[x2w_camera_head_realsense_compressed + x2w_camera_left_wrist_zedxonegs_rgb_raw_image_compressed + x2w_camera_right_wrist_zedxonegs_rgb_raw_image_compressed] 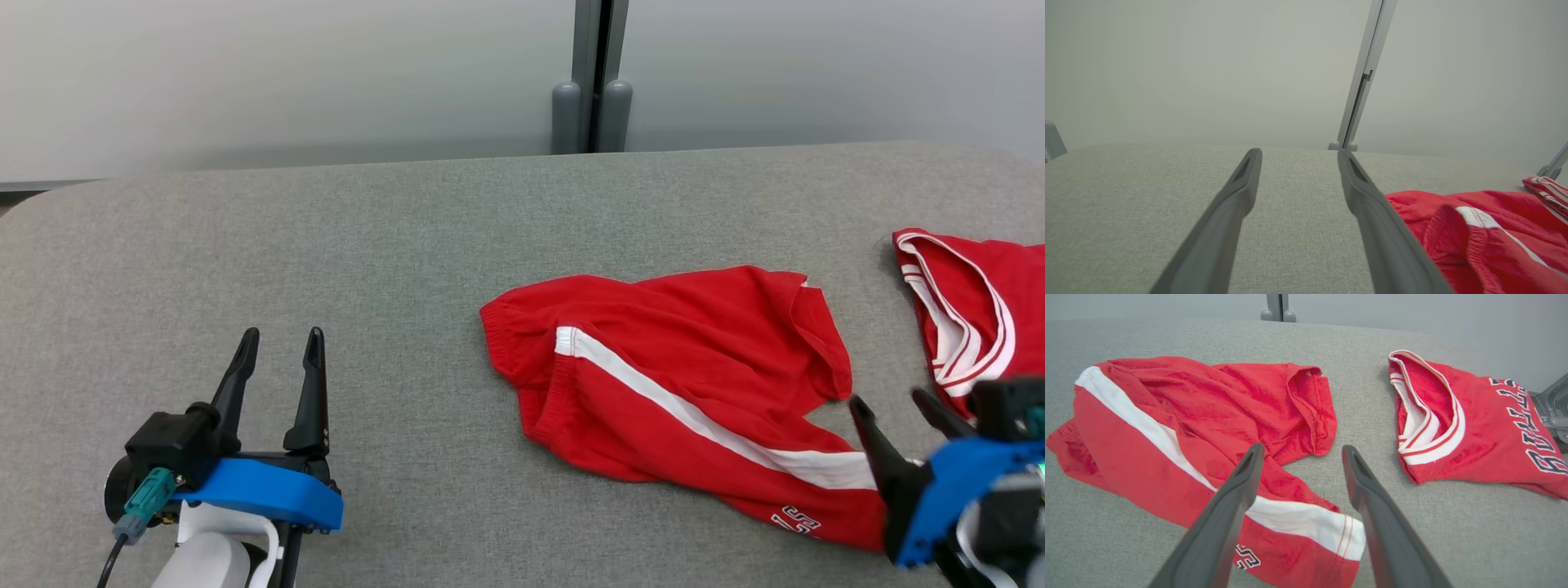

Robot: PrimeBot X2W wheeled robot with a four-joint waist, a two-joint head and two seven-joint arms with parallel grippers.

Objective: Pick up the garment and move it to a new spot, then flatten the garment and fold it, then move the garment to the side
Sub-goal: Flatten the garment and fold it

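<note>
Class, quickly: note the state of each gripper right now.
Left gripper: open, holding nothing.
Right gripper: open, holding nothing, by the red shorts.

I can read 1 word. Dark block lettering [1531, 433] with a white outline runs sideways across the red jersey [1470, 416], which lies on the right side of the table [1331, 335]. In the right wrist view it looks like BULLS. The first letter sits at the garment's lower edge, so I take it as a B with some doubt. The red shorts [1229, 400] carry a small print [1246, 558] in the same style near the leg hem. Too little of it shows for me to read.
</note>
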